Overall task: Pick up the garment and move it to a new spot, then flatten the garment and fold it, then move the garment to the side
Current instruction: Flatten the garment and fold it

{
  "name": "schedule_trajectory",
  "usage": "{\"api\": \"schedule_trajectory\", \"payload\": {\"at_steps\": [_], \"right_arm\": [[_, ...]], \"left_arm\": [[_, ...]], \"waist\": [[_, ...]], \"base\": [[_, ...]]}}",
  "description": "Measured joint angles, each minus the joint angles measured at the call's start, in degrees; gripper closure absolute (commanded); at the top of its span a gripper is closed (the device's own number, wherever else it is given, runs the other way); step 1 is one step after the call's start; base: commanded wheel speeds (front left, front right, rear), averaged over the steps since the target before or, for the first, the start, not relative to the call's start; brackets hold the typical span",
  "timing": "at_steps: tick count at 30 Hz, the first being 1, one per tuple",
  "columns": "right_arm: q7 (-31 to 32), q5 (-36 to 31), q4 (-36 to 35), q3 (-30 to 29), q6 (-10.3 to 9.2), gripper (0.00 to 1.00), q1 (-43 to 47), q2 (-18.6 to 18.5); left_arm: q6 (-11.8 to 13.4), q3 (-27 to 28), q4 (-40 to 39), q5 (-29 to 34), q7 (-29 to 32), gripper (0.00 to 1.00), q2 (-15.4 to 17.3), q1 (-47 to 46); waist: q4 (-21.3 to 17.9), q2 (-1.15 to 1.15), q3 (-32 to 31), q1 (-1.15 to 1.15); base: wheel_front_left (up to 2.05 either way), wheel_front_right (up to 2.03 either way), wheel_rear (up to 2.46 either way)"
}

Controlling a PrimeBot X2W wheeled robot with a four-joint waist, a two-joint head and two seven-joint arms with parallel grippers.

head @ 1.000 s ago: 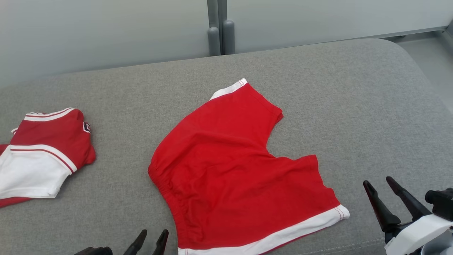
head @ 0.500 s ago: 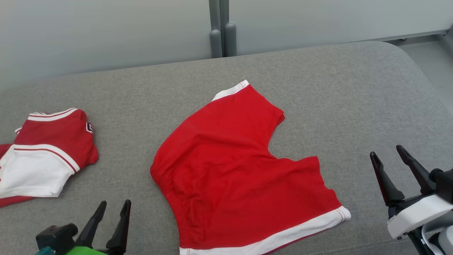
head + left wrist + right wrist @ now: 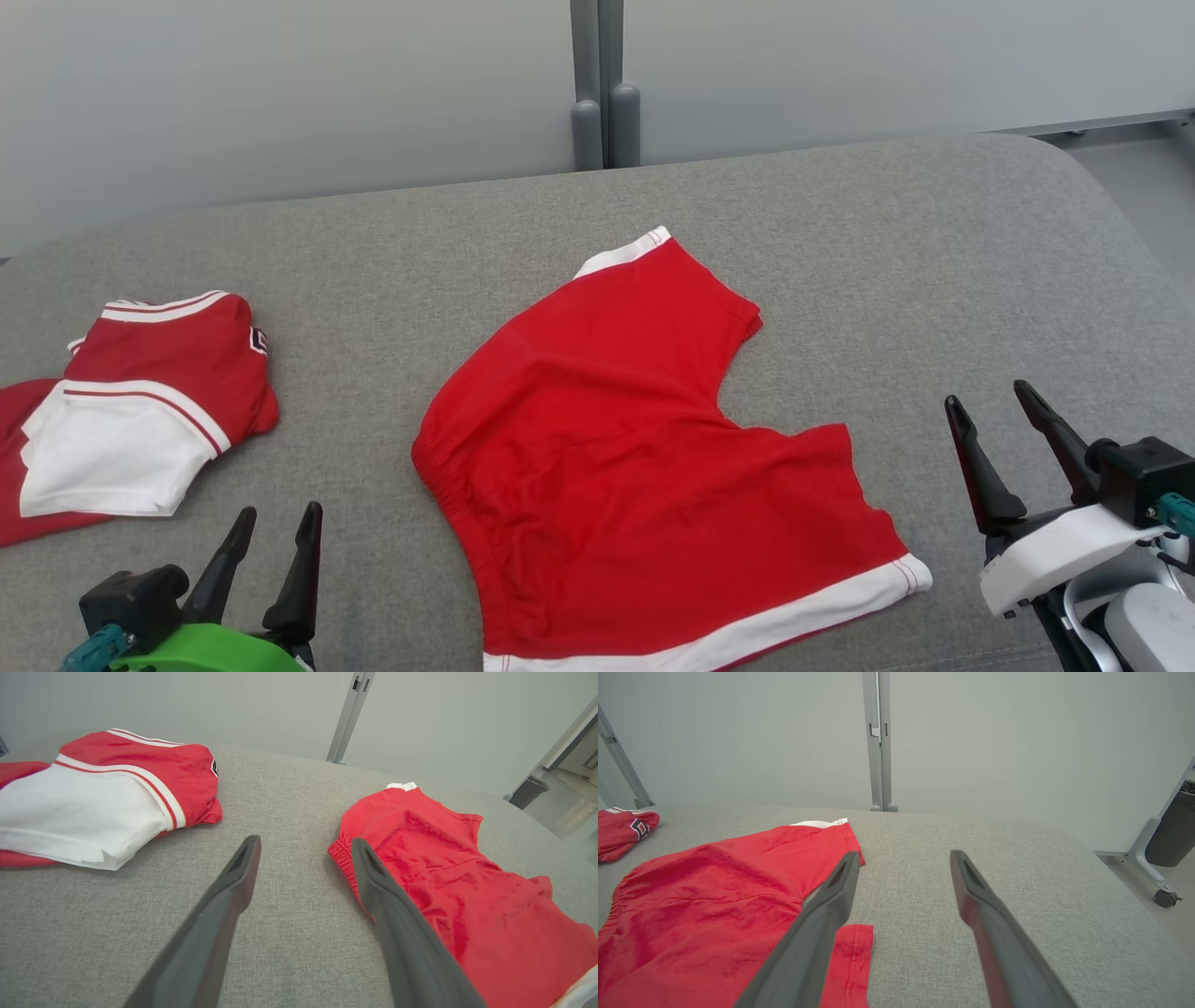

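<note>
The red shorts lie spread in the middle of the grey padded surface, mostly flat. The gathered elastic waistband faces the robot's left. The two legs point off to its right, each ending in a white hem band, with a notch of bare upholstery between them. A folded red-and-white garment sits well apart on the robot's left.

Both tools are empty. The left gripper hovers over bare cushion near the waistband with its fingers spread wide. The right gripper hangs beside the nearer leg's hem end, spread the same way and touching nothing.

The cloth looks like thin, light jersey, soft and limp with no stiffness to speak of. I'd expect it to droop and bunch the moment it leaves the cushion, and both layers will likely come up together. It isn't fragile, and it doesn't look slippery against that nubbly fabric, so dragging may wrinkle it. The thicker spots seem the best holds: the puckered waistband for the left fingers and a stitched white hem corner for the right. That way the piece would hang stretched between two points.
</note>
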Motion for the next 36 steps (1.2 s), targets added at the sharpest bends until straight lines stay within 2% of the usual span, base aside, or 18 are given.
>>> {"api": "schedule_trajectory", "payload": {"at_steps": [15,22,36], "right_arm": [[0.0,-3.5,4.4,-5.3,-0.03,0.0,-2.1,3.2],[0.0,-4.5,5.1,-5.9,-0.07,0.0,-2.3,5.3],[0.0,-6.5,5.8,-6.9,-0.04,0.0,-2.3,6.8]], "left_arm": [[0.0,1.2,4.0,0.8,-0.3,0.0,-1.4,-1.0],[-0.1,1.8,5.2,0.8,-0.3,0.0,-1.6,-1.1],[-0.7,3.2,5.4,1.7,-0.3,0.0,-3.1,-1.3]], "waist": [[-0.3,0.0,-0.4,0.0],[-0.6,0.0,-0.6,0.0],[-0.6,0.0,-0.7,0.0]], "base": [[0.0,0.0,0.0],[0.0,0.0,0.0],[0.0,0.0,0.0]]}}
